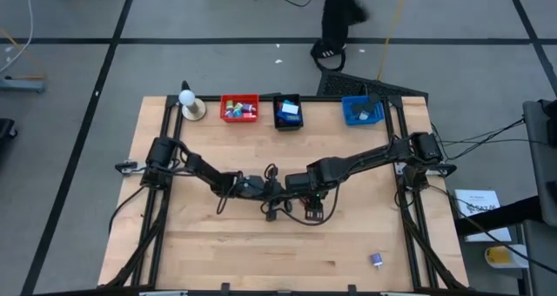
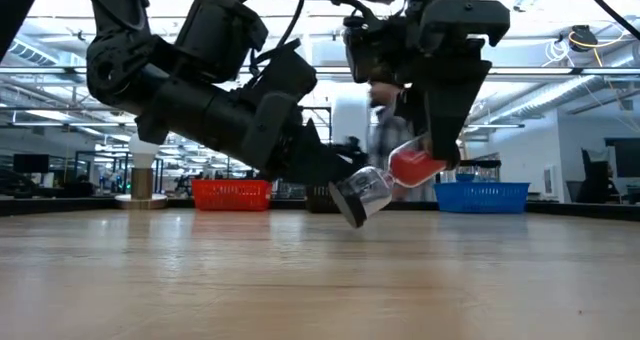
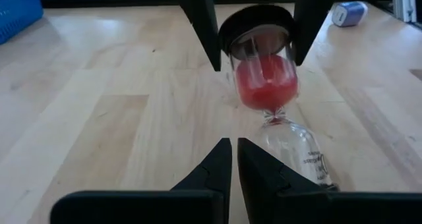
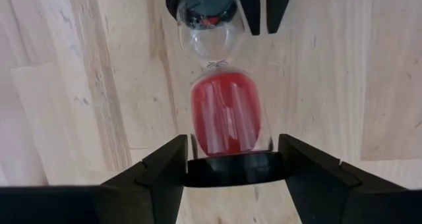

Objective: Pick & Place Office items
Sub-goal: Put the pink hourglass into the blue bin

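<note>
An hourglass (image 2: 385, 185) with red sand and black end caps hangs tilted near the table's middle. The red bulb (image 3: 267, 82) is up and the clear bulb (image 3: 297, 148) is down. My right gripper (image 4: 231, 171) comes from above and is shut on its upper cap. My left gripper (image 3: 235, 171) is shut and lies low and nearly level, right beside the clear bulb and the lower cap (image 4: 201, 0). Whether it touches them I cannot tell. A small light-purple office item (image 1: 376, 259) lies alone near the table's near right corner. My right gripper pinches the hourglass's upper black cap (image 4: 231, 166) between its two fingers (image 4: 158, 174), one on each side of the cap's rim. The fingers point steeply down. The hourglass slants below them, lower cap (image 2: 347, 210) close to the table; whether it rests there I cannot tell.
A red bin (image 1: 239, 108), a black bin (image 1: 288, 111) and a blue bin (image 1: 362, 111) line the far edge, each with small items inside. A white ball on a round base (image 1: 190, 104) stands at the far left. A person's legs (image 1: 339, 17) show beyond the table.
</note>
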Controlling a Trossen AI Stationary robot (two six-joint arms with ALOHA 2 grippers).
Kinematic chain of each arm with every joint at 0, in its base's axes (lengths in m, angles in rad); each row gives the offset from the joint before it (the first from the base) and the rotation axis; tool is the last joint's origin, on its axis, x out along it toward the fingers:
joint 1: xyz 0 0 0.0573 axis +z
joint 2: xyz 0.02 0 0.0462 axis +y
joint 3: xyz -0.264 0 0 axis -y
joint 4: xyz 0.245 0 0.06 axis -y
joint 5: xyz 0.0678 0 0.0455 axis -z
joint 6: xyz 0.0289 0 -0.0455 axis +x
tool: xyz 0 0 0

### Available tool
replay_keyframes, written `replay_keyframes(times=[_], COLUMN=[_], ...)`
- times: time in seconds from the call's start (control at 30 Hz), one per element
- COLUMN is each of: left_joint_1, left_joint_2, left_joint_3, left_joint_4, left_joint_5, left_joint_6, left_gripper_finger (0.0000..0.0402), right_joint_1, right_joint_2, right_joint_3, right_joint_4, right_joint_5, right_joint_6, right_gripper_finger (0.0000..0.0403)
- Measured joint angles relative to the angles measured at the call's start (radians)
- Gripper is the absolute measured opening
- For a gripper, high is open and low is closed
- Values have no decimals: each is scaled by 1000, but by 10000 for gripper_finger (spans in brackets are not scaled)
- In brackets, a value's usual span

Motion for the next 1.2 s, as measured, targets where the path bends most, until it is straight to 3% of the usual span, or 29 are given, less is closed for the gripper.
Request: replay_keyframes(times=[0.47, 0.6, 0.8, 0.97, 1.07, 1.2], left_joint_1=[-4, 32, 95, 91, 43, -39], left_joint_2=[0, -21, -101, -178, -231, -288], left_joint_3=[0, -1, -1, -1, -1, -1], left_joint_4=[-17, -59, -227, -359, -435, -516], left_joint_5=[-15, 99, 287, 375, 358, 207], left_joint_6=[-49, -120, -197, -220, -217, -218], left_gripper_finger=[33, 47, 135, 232, 280, 324], right_joint_1=[0, 0, 0, 7, 31, 91], right_joint_2=[0, 0, 0, -12, -43, -100], right_joint_3=[0, 0, 0, -1, -2, -26], right_joint_4=[54, 57, 58, 31, -17, -29], right_joint_5=[49, 49, 50, 80, 156, 281], right_joint_6=[21, 16, 1, 3, 20, 53], right_gripper_finger=[235, 208, 156, 145, 142, 127])
